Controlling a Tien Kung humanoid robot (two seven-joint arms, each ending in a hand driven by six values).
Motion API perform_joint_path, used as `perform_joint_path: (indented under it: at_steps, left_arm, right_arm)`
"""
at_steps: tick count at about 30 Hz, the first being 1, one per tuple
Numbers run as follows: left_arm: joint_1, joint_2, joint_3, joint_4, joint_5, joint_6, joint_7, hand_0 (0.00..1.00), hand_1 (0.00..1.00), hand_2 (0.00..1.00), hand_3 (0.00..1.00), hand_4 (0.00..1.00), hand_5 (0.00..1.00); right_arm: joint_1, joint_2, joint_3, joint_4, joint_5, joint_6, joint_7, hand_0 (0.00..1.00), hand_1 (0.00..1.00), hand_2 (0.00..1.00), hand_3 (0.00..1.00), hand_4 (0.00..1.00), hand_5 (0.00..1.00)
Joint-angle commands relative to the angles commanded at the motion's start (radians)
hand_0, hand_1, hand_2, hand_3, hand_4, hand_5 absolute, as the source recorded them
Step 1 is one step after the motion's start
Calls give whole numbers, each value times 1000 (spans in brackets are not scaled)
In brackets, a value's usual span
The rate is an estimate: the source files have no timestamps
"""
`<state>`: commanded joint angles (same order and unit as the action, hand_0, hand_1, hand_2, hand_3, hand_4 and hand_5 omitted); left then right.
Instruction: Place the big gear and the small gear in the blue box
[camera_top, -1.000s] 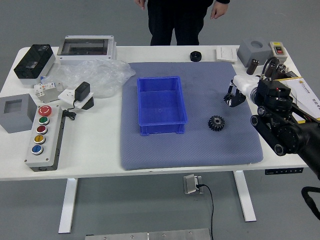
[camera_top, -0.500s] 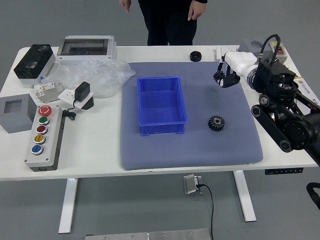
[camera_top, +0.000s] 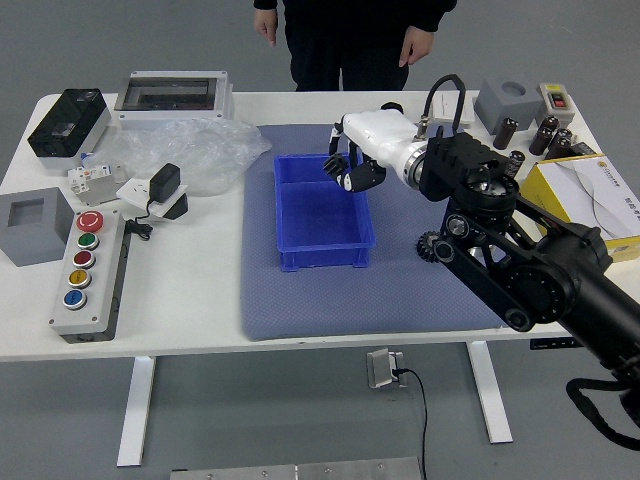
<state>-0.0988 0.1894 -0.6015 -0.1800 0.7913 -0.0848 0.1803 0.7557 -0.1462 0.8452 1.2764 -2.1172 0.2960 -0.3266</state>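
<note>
a robot's glossy black right arm shows round joint caps rimmed in grey and a looping black cable; a smooth white shell covers its right hand. a person wears black sleeves and dark trousers.

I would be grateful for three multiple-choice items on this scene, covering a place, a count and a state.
1. Where is the robot's black-and-white right hand?
A) Over the clear plastic bag
B) Over the rectangular blue plastic box
C) Over the grey cube

2. How many round coloured buttons are on the long white control panel?
A) Five
B) Three
C) Eight

3. What state is the small black toothed gear in?
A) Lying on the table
B) Lying inside the box
C) Held in the hand

Key:
1 B: the fingers reach above its far end.
2 A: two red, one green, yellow and blue.
3 C: it sits at the fingertips.
</note>
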Motion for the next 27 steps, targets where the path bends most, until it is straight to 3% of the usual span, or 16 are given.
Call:
perform_joint_path:
  at_steps: [2,3,9,10,15,16,21,27]
  left_arm:
    - [0,0,-1,0,1,0,0,825,834,834,828,510,90]
    - [0,0,-2,0,3,0,1,825,834,834,829,510,90]
    - [1,0,-7,0,10,-1,2,825,834,834,829,510,90]
    - [1,0,-8,0,10,-1,2,825,834,834,829,510,89]
    - [2,0,-11,0,12,-1,2,825,834,834,829,510,89]
    - [3,0,-14,0,14,-1,2,825,834,834,829,510,89]
    - [3,-1,-19,0,15,-1,2,825,834,834,829,510,89]
    - [1,-2,-20,0,7,0,0,825,834,834,830,510,89]
  right_arm:
    - [-2,5,-8,-8,8,10,0,527,362,385,512,617,142]
    - [-4,6,-10,-12,12,16,0,427,423,457,568,710,357]
    - [-7,13,-13,-38,30,60,0,427,423,457,568,710,357]
    - [-7,14,-12,-42,33,67,1,529,511,591,732,866,505]
    - [-6,15,0,-50,39,78,6,529,511,591,732,866,505]
    - [-6,14,4,-51,41,79,6,566,537,661,790,897,540]
    - [-6,6,22,-46,49,85,8,566,537,661,790,897,540]
    - [-23,-73,67,-13,53,107,9,586,561,678,787,892,531]
